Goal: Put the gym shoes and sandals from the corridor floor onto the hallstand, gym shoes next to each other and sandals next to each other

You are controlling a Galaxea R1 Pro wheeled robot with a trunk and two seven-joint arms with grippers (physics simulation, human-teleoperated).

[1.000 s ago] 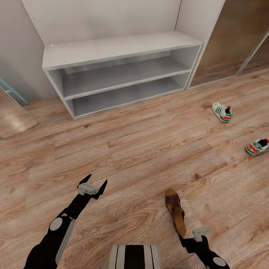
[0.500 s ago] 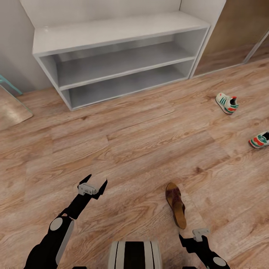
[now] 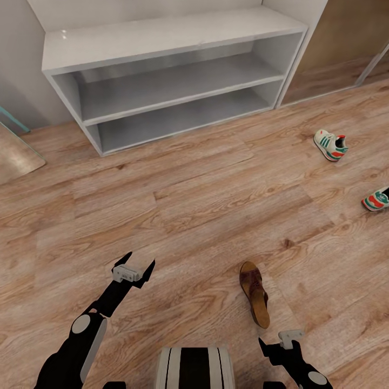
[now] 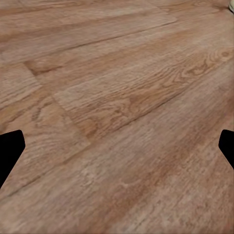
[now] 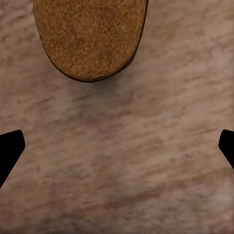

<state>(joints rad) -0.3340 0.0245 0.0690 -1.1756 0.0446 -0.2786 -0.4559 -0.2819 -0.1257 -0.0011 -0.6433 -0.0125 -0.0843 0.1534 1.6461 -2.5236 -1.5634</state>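
The right gripper (image 3: pixel 282 343) hangs low over the floor (image 3: pixel 194 210) just behind the heel of 1 sandal (image 3: pixel 255 293), jaws spread wide and holding nothing. In the right wrist view the fingertips (image 5: pixel 10 146) stand far apart with bare planks between them, and the sandal's rounded heel end (image 5: pixel 90 36) lies ahead of them, not yet inside the span. The left gripper (image 3: pixel 133 268) is also wide open and empty over bare floor, well away from any shoe.

The likely trouble is the sandal's flatness: it sits flush on the planks, so the jaws may scrape wood or push it forward instead of getting under or around it. A grip on the thin heel edge alone could let it swing or slip on the way to the rack (image 3: pixel 173 81).

The sandal is brown with a wide strap and tan footbed, toe pointing toward the rack. 2 white sneakers with green stripes, 1 (image 3: pixel 330 145) upright and 1 (image 3: pixel 376 199) cut by the picture's edge, lie well apart to the right. The rack's top and 2 slots hold nothing.
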